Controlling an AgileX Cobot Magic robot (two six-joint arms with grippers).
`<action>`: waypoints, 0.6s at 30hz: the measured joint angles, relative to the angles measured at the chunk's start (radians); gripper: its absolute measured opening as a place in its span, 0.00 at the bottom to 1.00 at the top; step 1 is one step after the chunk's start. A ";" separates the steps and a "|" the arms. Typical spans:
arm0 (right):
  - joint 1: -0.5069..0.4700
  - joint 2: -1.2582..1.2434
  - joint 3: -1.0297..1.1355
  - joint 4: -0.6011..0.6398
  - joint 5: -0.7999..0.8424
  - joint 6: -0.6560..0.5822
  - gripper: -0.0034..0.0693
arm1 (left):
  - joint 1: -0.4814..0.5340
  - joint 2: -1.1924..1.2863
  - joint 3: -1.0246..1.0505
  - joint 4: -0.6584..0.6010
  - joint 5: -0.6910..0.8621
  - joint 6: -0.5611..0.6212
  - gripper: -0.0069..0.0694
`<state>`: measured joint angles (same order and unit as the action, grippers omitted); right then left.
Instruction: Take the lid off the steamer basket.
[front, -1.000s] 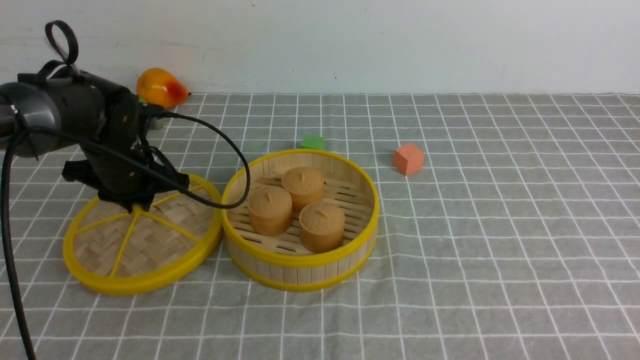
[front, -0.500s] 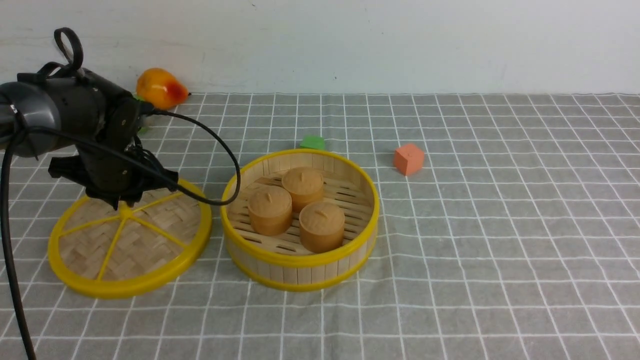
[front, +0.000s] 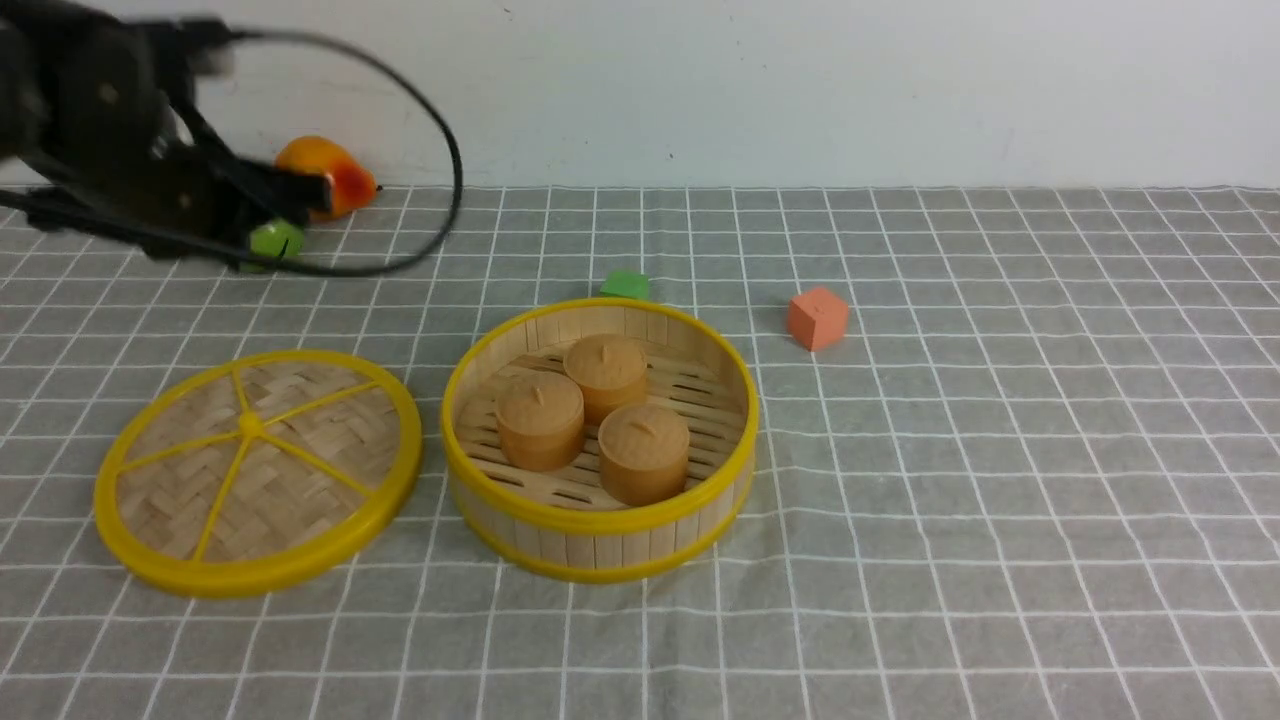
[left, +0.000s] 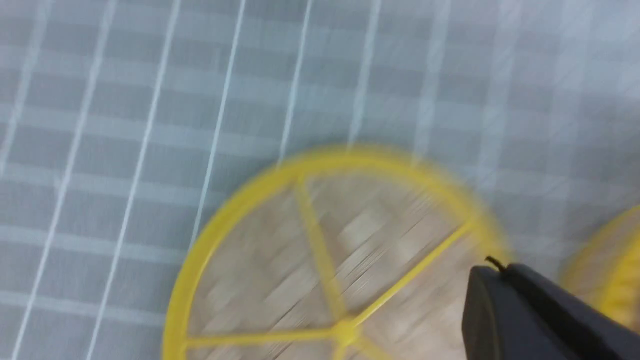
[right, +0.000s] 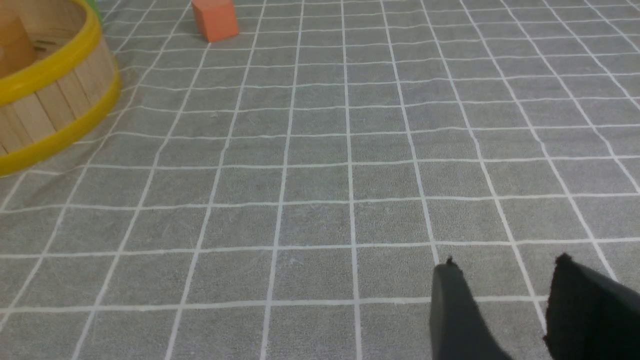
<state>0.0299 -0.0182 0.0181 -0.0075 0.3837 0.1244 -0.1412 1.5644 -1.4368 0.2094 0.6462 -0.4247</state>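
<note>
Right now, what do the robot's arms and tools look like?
The left arm is chunky and black, blurry here, with a thin black cable looping off it. The right tool has two flat, dark fingers with pointed tips. No stickers or markings show.

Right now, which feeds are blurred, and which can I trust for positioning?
Left wrist view: heavy motion smear across the lid and the cloth. Front view: the left arm is streaked, but the steamer basket is sharp. Right wrist view: crisp and evenly lit, with the right gripper open.
</note>
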 joint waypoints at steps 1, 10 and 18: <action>0.000 0.000 0.000 0.000 0.000 0.000 0.38 | 0.000 -0.071 0.010 -0.040 -0.029 0.022 0.07; 0.000 0.000 0.000 0.000 0.000 0.000 0.38 | 0.000 -0.673 0.443 -0.321 -0.365 0.319 0.07; 0.000 0.000 0.000 0.000 0.000 0.000 0.38 | 0.000 -0.903 0.886 -0.382 -0.441 0.343 0.07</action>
<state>0.0299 -0.0182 0.0181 -0.0075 0.3837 0.1244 -0.1412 0.6614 -0.5507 -0.1731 0.2048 -0.0818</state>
